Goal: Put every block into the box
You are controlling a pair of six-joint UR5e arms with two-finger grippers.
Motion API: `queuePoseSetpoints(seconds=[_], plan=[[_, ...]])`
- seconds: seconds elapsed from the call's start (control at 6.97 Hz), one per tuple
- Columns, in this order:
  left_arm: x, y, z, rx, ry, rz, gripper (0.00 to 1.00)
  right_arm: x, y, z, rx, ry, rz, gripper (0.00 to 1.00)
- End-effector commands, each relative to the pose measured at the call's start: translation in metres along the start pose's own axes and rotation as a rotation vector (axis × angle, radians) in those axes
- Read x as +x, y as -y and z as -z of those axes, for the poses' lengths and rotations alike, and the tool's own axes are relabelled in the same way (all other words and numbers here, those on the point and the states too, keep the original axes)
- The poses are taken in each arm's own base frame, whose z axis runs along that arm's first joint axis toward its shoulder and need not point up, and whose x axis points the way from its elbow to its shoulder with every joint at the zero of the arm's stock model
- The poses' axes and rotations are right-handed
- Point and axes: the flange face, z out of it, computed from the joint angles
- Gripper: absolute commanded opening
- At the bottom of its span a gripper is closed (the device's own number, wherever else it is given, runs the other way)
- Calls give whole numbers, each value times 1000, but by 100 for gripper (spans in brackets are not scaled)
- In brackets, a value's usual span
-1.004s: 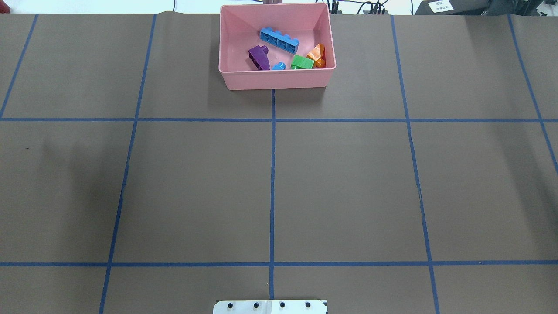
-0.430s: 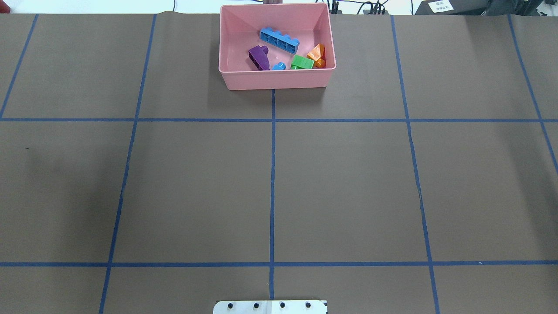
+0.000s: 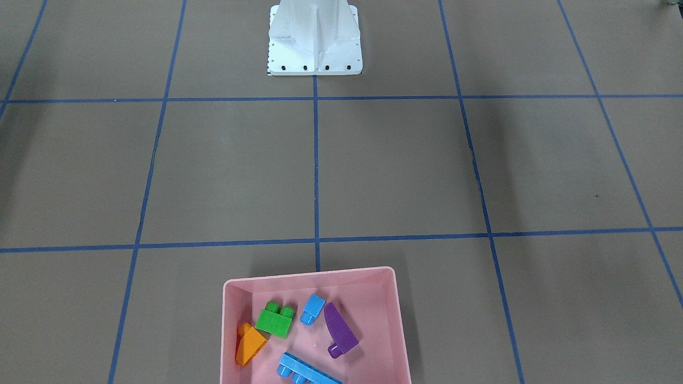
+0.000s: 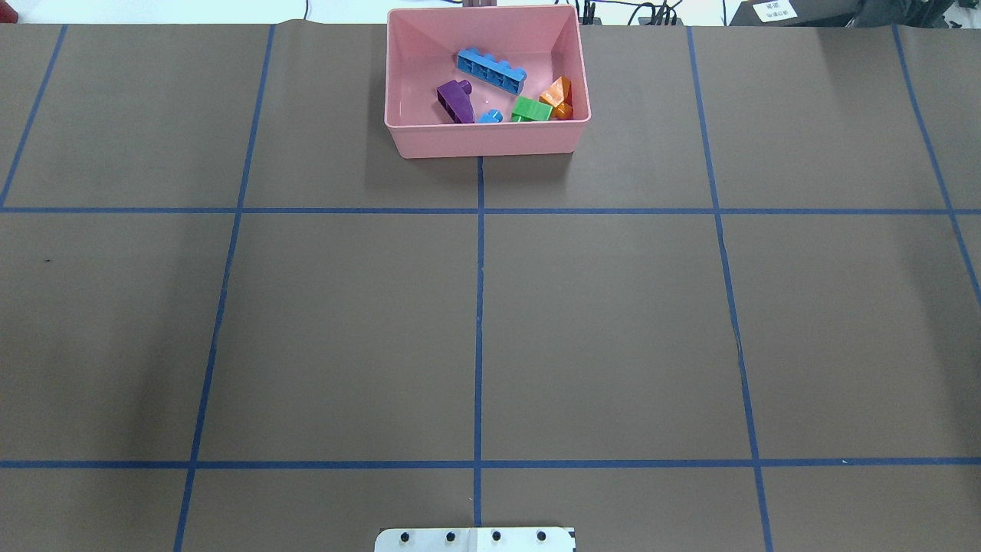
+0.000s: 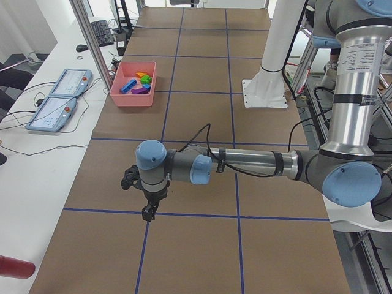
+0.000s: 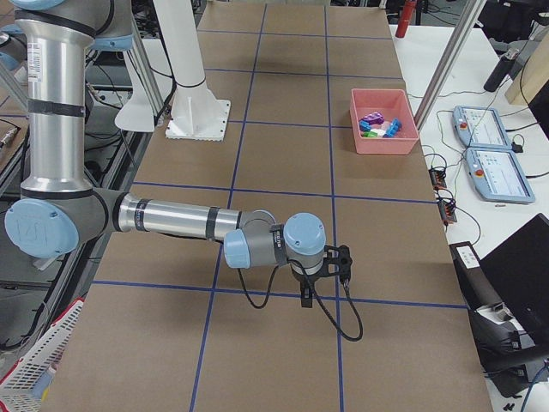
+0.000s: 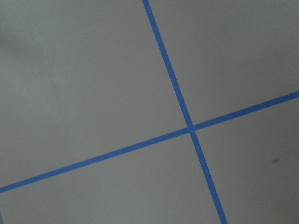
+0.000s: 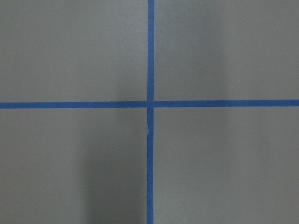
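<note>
Pink plastic forms the box (image 4: 487, 142), which sits at the far edge of the brown tabletop (image 4: 613, 330), centred on the middle one of the blue tape lines (image 4: 479, 330). All five blocks lie inside it. The long blue four-stud block (image 4: 491, 70) rests at an angle towards the far wall, and the purple curved wedge (image 4: 455, 101) lies to its near left. The small blue one-stud block (image 4: 490, 116) is close to the near wall, with the green two-stud block (image 4: 532, 110) just to its right. The orange wedge (image 4: 557, 93) lies by the right wall, touching or nearly touching the green one. A white base plate (image 4: 475, 540) sits at the near edge. The left gripper (image 5: 147, 213) points down over a tape crossing at the left end of the tabletop, well apart from the box. The right gripper (image 6: 306, 300) hangs likewise over a crossing at the right end. For both, I cannot tell whether the fingers are spread or pressed together, and the wrist views show only paper and tape.
</note>
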Motion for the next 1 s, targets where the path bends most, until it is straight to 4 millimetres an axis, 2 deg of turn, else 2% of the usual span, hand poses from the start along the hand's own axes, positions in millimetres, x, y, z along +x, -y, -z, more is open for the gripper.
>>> queuePoseSetpoints(seconds=[0.0,0.43,0.72,0.86], plan=[[9,-12,7,13,-8,38,100,6,-15,3,-3,-1,-18,100],[10,-12,7,15,-8,77,100,11,-8,5,9,-84,-10,100],[10,-10,8,17,-6,76,100,-15,7,28,-72,-98,-45,100],[10,-9,9,19,-7,75,100,-35,3,48,-107,-99,-45,100]])
